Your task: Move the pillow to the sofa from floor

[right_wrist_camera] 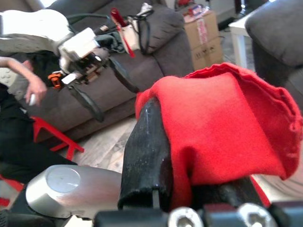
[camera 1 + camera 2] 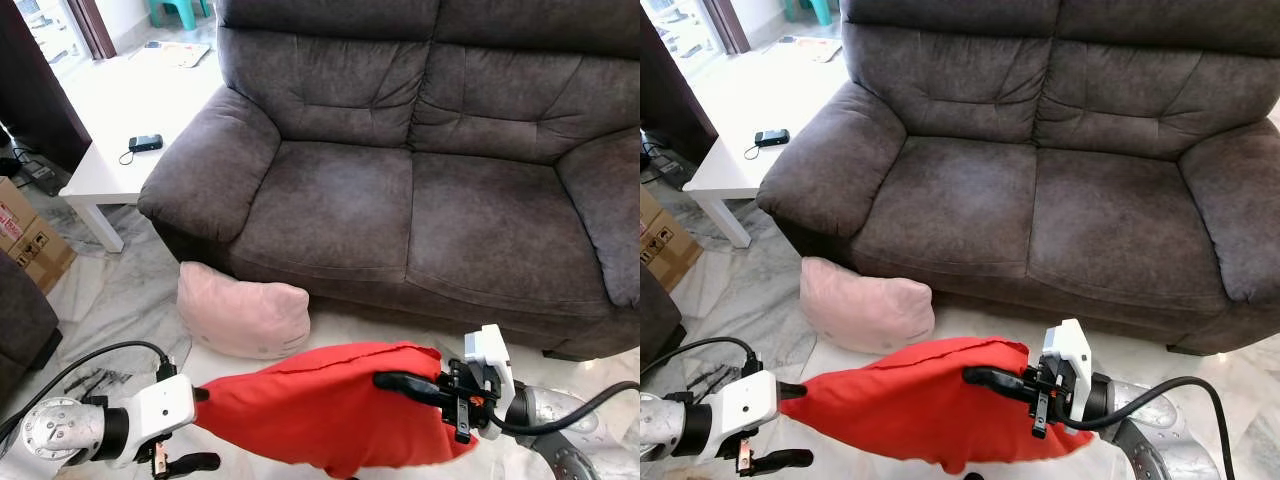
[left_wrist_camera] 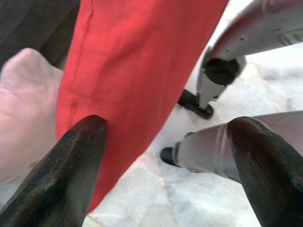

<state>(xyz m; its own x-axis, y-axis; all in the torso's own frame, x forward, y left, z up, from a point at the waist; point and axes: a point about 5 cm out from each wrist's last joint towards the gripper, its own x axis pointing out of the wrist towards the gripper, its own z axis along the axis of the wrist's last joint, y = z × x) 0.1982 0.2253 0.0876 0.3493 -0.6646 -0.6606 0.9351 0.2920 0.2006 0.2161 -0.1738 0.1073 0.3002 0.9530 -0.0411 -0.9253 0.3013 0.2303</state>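
Although the red pillow (image 2: pixel 320 405) is already raised off the floor, clamped at one end by the right gripper (image 2: pixel 400 383) and pressed at the other by the spread-fingered left gripper (image 2: pixel 197 428), it must yet be carried forward onto the sofa (image 2: pixel 400 215); a pink pillow (image 2: pixel 240 315) lies below.

Silver arms, black fingers (image 3: pixel 75 161), cables.

- I see the red pillow (image 2: pixel 320 410) lifted off the floor, lying flat, near edge of view.
- Grey sofa (image 2: pixel 420 190) beyond it, seat bare, far side.
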